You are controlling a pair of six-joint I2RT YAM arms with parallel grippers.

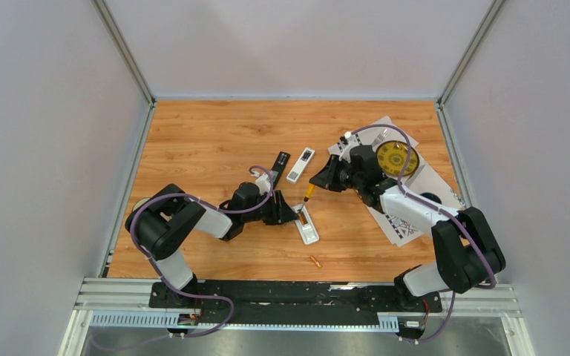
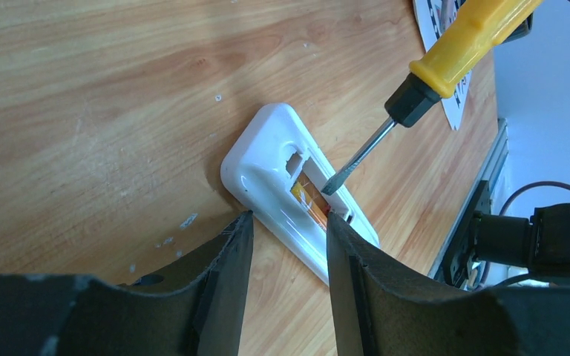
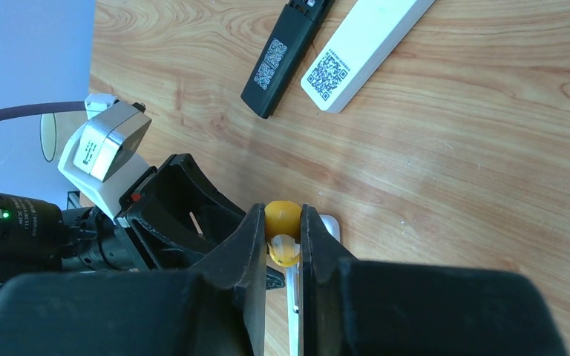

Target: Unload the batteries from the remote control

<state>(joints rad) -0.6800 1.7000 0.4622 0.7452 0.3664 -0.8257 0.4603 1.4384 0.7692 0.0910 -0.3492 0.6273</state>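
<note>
The white remote (image 1: 309,226) lies face down mid-table with its battery bay uncovered. An orange-gold battery (image 2: 309,202) sits in that bay. A second orange battery (image 1: 315,261) lies loose on the wood nearer the arm bases. My right gripper (image 3: 280,212) is shut on the yellow handle of a screwdriver (image 2: 445,55), and the blade tip (image 2: 335,182) rests in the bay beside the battery. My left gripper (image 2: 286,222) is open at the remote's side. Its right finger (image 2: 371,297) covers the remote's near part, and bare wood shows between the jaws.
A black remote (image 3: 282,52) and another white remote (image 3: 364,44) lie side by side behind the work spot. Printed paper sheets with a yellow disc (image 1: 397,158) cover the right side under my right arm. Walls fence the table in.
</note>
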